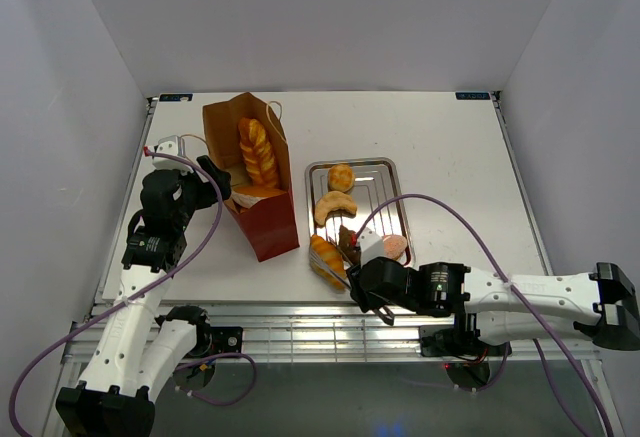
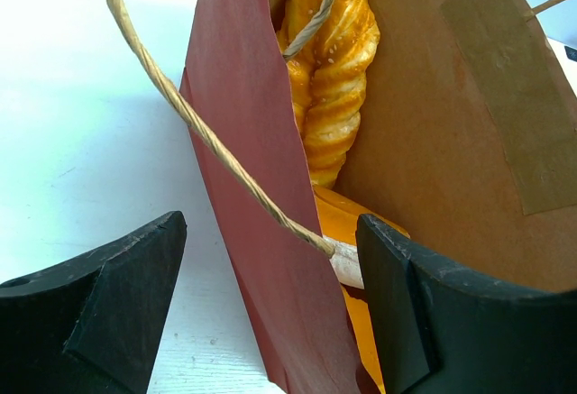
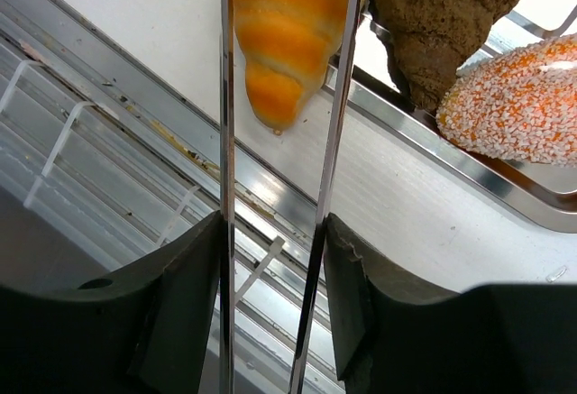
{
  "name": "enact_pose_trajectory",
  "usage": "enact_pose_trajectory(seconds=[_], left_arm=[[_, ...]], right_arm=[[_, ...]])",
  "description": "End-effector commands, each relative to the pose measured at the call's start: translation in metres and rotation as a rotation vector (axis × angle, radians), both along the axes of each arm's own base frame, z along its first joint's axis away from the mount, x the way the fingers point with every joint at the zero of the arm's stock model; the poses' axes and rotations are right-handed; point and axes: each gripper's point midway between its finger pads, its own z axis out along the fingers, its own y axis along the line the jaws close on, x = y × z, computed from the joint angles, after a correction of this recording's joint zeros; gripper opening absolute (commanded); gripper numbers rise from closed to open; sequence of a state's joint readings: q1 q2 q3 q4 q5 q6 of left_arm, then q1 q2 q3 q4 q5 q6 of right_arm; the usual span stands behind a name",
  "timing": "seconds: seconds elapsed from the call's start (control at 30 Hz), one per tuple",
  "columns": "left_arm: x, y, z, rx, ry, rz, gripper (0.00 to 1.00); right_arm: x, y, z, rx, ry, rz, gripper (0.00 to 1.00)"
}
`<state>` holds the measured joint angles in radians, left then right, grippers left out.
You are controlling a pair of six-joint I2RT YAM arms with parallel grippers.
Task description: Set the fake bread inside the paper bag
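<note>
right wrist: right jaws pinch tongs around an orange loaf; left wrist: left jaws gape astride paper bag wall.

the white table carries a red paper bag standing at its left and a silver tray just beside it.

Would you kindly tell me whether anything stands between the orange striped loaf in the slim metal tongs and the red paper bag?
Nothing visible lies between the orange striped loaf and the red paper bag. Only the bag's own red wall faces it, so it must go over the rim.
</note>
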<state>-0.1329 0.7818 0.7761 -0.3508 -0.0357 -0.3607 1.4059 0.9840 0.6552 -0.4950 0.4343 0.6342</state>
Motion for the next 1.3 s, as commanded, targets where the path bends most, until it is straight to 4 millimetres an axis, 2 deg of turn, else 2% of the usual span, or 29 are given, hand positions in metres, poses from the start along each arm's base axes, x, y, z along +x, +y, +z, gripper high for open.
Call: enact_pose_trajectory(seconds=[0.0,0.13,0.27,0.57,0.77,0.9,1.0,1.03,1.1,1.13,1.23,1.27], left_arm=[[-0.001,-0.004,-0.001,-0.008,0.000,-0.018,0.86],[-0.001,-0.004,-0.001,-0.009,0.001,-0.019,0.86],[-0.001,-0.004,-0.001,-0.009,0.001,-0.019,0.86],[-0.001,-0.004,-0.002,-0.010,0.002,-0.020,0.86],[-0.001,-0.004,-0.002,-0.010,0.002,-0.020,0.86],[-0.001,-0.004,-0.002,-0.009,0.002,-0.017,0.86],[-0.001,-0.004,-0.002,-0.010,0.002,-0.020,0.86],[-0.001,-0.004,-0.001,-0.009,0.001,-0.019,0.86],[-0.001,-0.004,-0.001,-0.009,0.001,-0.019,0.86],[-0.001,-0.004,-0.001,-0.009,0.001,-0.019,0.86],[-0.001,-0.004,-0.001,-0.010,-0.001,-0.017,0.86],[-0.001,-0.004,0.000,-0.010,-0.002,-0.019,0.86]], right_arm=[[0.006,0.012,0.025,0.081,-0.033,-0.024,0.43],[0.006,0.012,0.026,0.084,-0.034,-0.024,0.35],[0.008,0.012,0.031,0.102,-0.042,-0.035,0.33],[0.014,0.012,0.052,0.200,-0.075,-0.071,0.29],[0.017,0.013,0.076,0.304,-0.097,-0.090,0.27],[0.021,0.012,0.098,0.364,-0.122,-0.111,0.27],[0.027,0.012,0.122,0.404,-0.165,-0.116,0.28],[0.030,0.013,0.136,0.427,-0.186,-0.125,0.28],[0.033,0.013,0.150,0.435,-0.217,-0.121,0.28],[0.036,0.014,0.167,0.453,-0.248,-0.118,0.28],[0.044,0.018,0.191,0.455,-0.310,-0.114,0.29],[0.045,0.021,0.205,0.473,-0.325,-0.112,0.29]])
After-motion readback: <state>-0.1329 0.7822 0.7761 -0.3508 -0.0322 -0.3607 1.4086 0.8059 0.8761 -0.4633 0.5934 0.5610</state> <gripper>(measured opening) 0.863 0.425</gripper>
